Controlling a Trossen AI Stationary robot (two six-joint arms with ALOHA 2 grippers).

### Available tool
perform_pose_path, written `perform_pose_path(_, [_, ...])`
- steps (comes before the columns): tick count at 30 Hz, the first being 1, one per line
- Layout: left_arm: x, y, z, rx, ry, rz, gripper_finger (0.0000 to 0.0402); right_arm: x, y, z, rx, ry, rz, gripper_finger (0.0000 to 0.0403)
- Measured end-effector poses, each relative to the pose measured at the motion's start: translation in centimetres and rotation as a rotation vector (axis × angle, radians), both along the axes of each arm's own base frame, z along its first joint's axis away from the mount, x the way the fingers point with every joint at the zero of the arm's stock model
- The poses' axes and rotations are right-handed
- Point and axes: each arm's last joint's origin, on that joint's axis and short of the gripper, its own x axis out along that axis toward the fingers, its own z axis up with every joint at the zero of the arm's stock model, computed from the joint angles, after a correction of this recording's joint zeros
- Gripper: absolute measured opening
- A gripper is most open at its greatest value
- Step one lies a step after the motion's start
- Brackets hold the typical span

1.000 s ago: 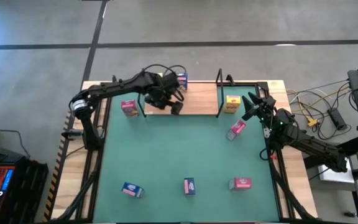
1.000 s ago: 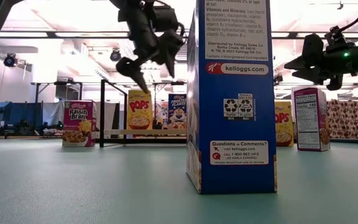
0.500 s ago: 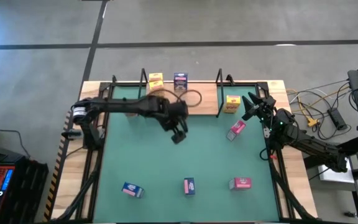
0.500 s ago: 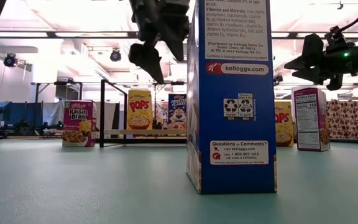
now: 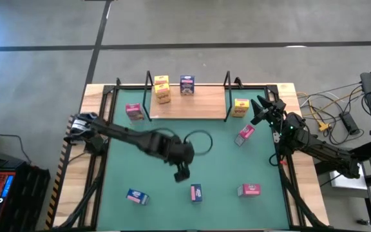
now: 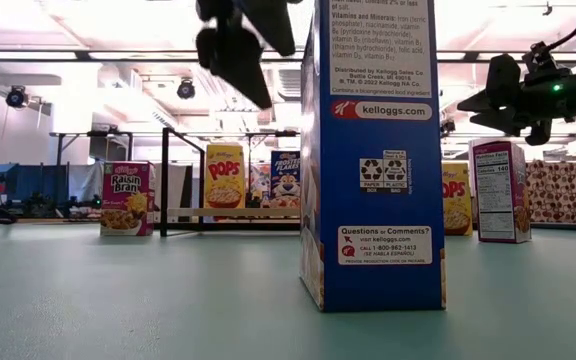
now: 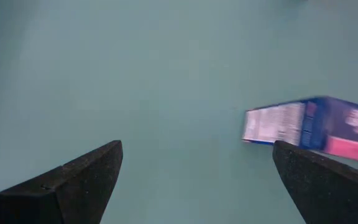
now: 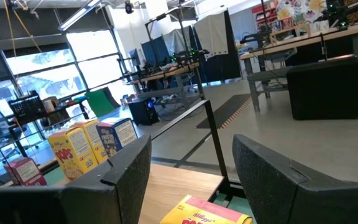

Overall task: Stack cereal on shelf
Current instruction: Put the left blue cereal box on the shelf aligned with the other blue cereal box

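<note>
Along the near edge of the worktop [image 5: 102, 193], on its green mat [image 5: 140, 167], stand three small cereal boxes: a blue box [image 5: 136, 197] toward the near left corner, a second blue box [image 5: 196, 193] at the middle, and a pink box [image 5: 248, 189] toward the near right corner. The left tool [image 5: 181, 173] hovers just behind the middle blue box, over the centre of the mat, its fingers spread wide and holding nothing; its wrist view shows that blue box beyond the open fingers. Further back, near the right edge, another pink box [image 5: 245, 134] stands tilted on the mat. The right tool [image 5: 257, 111] hangs above the far right corner, fingers partly apart with nothing between them. A yellow box [image 5: 240, 107] sits just outside the shelf's right end. The shelf [image 5: 205, 103], a light wood board with black wire uprights, lies along the far edge and carries two yellow boxes [image 5: 162, 89] and a blue box [image 5: 187, 84]. A third pink box [image 5: 133, 111] stands just outside its left end.
</note>
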Motion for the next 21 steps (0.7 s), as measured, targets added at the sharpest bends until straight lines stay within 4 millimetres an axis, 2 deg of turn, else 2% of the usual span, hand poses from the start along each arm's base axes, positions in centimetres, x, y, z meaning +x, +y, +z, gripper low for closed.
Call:
perform_pose_path(3, [-0.4,-2.2,0.1,0.031,-0.032,-0.038,0.0398,0.0,0.0,0.0,0.0,0.0,0.0,0.0215])
perform_pose_path(9, [-1.6,-4.9,0.0,0.075,-0.034,-0.02,0.0398,0.0,0.0,0.0,0.0,0.0,0.0,0.0215])
perform_pose_path(14, [-3.7,-6.0,-0.6,0.082,0.072,0.214,0.0398,0.0,0.0,0.0,0.0,0.0,0.0,0.0215])
perform_pose_path(21, [-6.9,-5.9,-1.1,0.026,0.315,0.609,0.0398,0.0,0.0,0.0,0.0,0.0,0.0,0.0215])
